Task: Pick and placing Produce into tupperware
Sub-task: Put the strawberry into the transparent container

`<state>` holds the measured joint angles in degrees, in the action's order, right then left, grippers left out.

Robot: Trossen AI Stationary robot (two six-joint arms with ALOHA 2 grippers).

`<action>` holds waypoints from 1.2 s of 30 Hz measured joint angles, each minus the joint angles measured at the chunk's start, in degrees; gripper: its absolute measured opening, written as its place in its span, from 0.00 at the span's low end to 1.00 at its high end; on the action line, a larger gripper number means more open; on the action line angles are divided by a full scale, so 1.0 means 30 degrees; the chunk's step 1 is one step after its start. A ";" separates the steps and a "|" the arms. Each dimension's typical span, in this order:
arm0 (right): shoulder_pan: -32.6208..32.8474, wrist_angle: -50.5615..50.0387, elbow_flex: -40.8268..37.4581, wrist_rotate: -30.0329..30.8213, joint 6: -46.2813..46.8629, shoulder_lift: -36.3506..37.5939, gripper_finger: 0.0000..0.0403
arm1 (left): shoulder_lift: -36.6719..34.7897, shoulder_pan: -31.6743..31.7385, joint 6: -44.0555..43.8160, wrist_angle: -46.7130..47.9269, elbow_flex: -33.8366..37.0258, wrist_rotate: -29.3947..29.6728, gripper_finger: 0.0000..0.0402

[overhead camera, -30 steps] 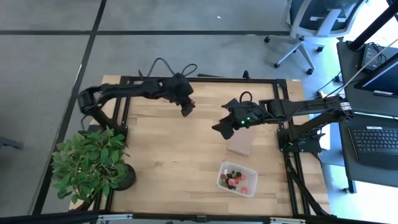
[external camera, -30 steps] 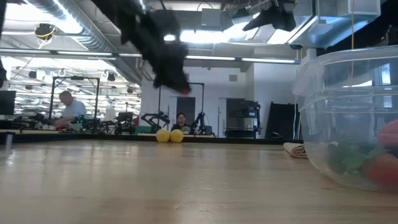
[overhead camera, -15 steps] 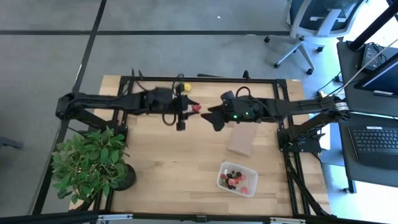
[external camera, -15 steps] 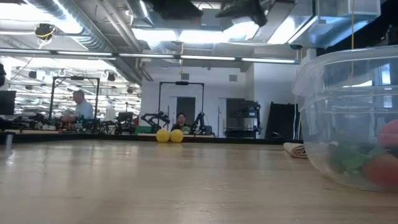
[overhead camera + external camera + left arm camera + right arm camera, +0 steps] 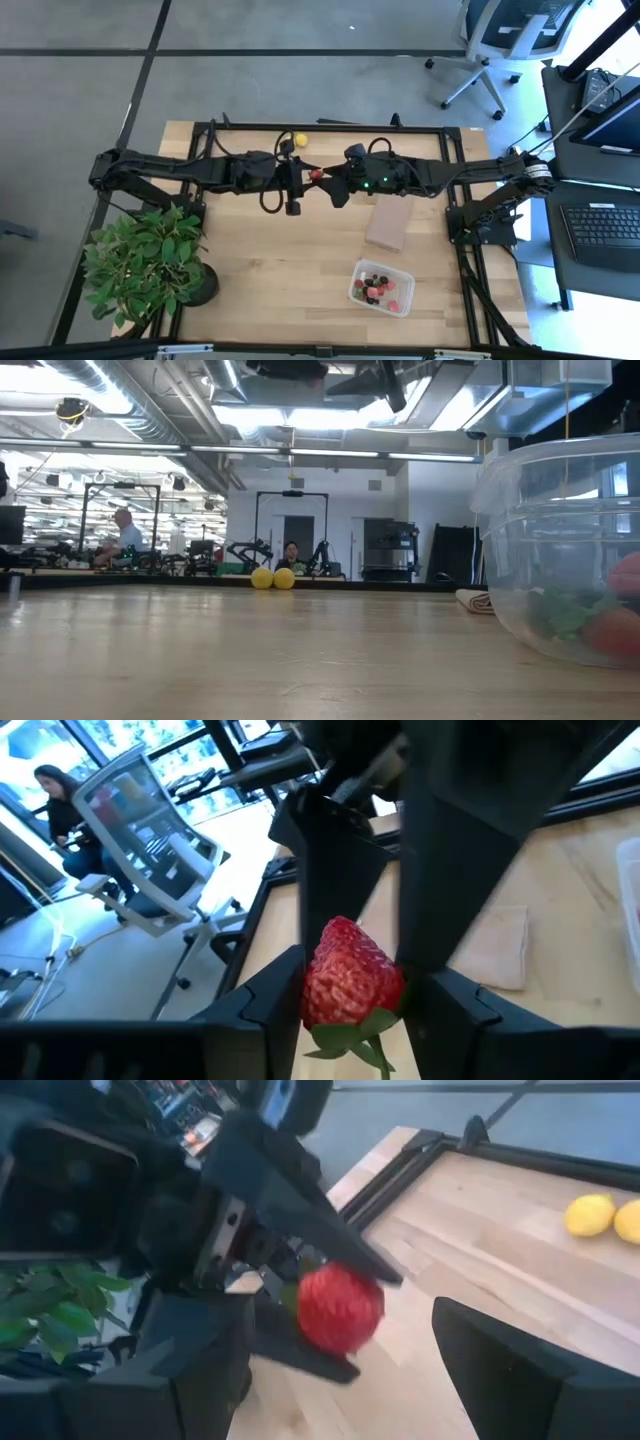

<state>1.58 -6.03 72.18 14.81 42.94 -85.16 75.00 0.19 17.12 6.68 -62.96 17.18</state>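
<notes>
A red strawberry (image 5: 316, 173) is held in the air over the table's far middle by my left gripper (image 5: 310, 175), which is shut on it. It also shows in the left wrist view (image 5: 350, 970) and the right wrist view (image 5: 340, 1308). My right gripper (image 5: 329, 181) is open and faces the left one, its fingers (image 5: 520, 1370) standing on either side of the strawberry. I cannot tell whether they touch it. The clear tupperware (image 5: 381, 287) stands at the near right with several fruit pieces inside. Two yellow lemons (image 5: 298, 141) lie at the far edge. My left gripper pinches the strawberry's sides (image 5: 322, 982) between its two fingers (image 5: 270, 1005). The green leafy end (image 5: 352, 1032) lies back toward the gripper and the red tip points away. The fingers reach level from the table's left. The strawberry is lifted clear, high above the table.
A flat folded pinkish-brown cloth (image 5: 386, 227) lies right of centre, between the grippers and the tupperware. A leafy potted plant (image 5: 150, 265) stands at the near left corner. A black frame (image 5: 330, 127) runs around the table. An office chair (image 5: 510, 40) stands beyond the far right.
My left gripper has risen with the strawberry and turned from pointing down to level, pointing toward the table's right. My right gripper has moved toward the table's left and far edge, up to the strawberry, and its open fingers now stand around it.
</notes>
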 joint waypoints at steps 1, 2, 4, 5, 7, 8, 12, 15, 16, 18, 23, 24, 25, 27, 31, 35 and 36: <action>0.0000 0.0127 0.0000 0.0017 0.0000 0.0007 0.76 | 0.0000 0.0000 0.0006 -0.0019 0.0000 -0.0029 0.35; 0.0000 0.0260 0.0000 0.0014 -0.0012 0.0007 0.76 | 0.0000 -0.0008 0.0008 -0.0123 0.0000 -0.0041 0.34; 0.0000 0.0428 0.0000 0.0017 -0.0017 0.0000 0.76 | 0.0000 -0.0015 0.0005 -0.0379 0.0000 -0.0048 0.33; -0.0043 0.0549 0.0000 0.0014 -0.0007 -0.0002 0.76 | 0.0000 -0.0015 0.0008 -0.0477 0.0000 -0.0046 0.33; -0.0111 0.0705 0.0000 0.0012 -0.0006 -0.0100 0.76 | 0.0000 -0.0015 0.0006 -0.0658 0.0000 -0.0041 0.34; -0.0140 0.0712 0.0000 0.0007 0.0021 -0.0133 0.76 | 0.0000 -0.0015 0.0016 -0.0707 0.0000 -0.0034 0.35; -0.0299 0.0810 0.0000 0.0041 0.0013 -0.0139 0.76 | 0.0000 -0.0015 0.0019 -0.1100 0.0000 -0.0041 0.37; -0.0405 0.1121 0.0000 0.0046 0.0007 -0.0139 0.76 | 0.0000 -0.0015 0.0018 -0.1223 0.0000 -0.0041 0.35; -0.0463 0.1279 0.0000 0.0044 0.0015 -0.0139 0.76 | 0.0000 -0.0015 0.0016 -0.1270 0.0000 -0.0041 0.35; -0.0511 0.1345 0.0000 0.0050 0.0015 -0.0139 0.76 | 0.0000 -0.0015 0.0023 -0.1275 0.0000 -0.0041 0.34; -0.0619 0.1359 0.0000 0.0043 0.0011 -0.0139 0.73 | 0.0000 -0.0007 0.0023 -0.1330 0.0000 -0.0034 0.35; -0.0619 0.1359 0.0000 0.0051 0.0007 -0.0139 0.72 | 0.0000 -0.0007 0.0023 -0.1416 0.0000 -0.0034 0.36; -0.0619 0.1359 0.0000 0.0045 0.0000 -0.0139 0.70 | 0.0000 -0.0007 0.0020 -0.1543 0.0000 -0.0034 0.36; -0.0619 0.1388 0.0000 0.0043 0.0007 -0.0139 0.65 | 0.0000 -0.0007 0.0073 -0.1634 0.0000 0.0055 0.36; -0.0619 0.1451 0.0000 -0.0303 -0.0040 -0.0139 0.55 | 0.0000 0.0015 0.0764 -0.1780 0.0000 0.0455 0.34; -0.0619 0.1666 0.0029 -0.0438 -0.0336 -0.0131 0.47 | 0.0000 0.0022 0.0977 -0.2058 0.0000 0.0540 0.35; -0.0619 0.1746 0.0029 -0.0445 -0.0396 -0.0131 0.45 | 0.0000 0.0022 0.0977 -0.2082 0.0000 0.0547 0.35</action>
<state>-0.27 -0.80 72.27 13.47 41.75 -85.56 75.00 0.25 20.05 0.43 -62.96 18.83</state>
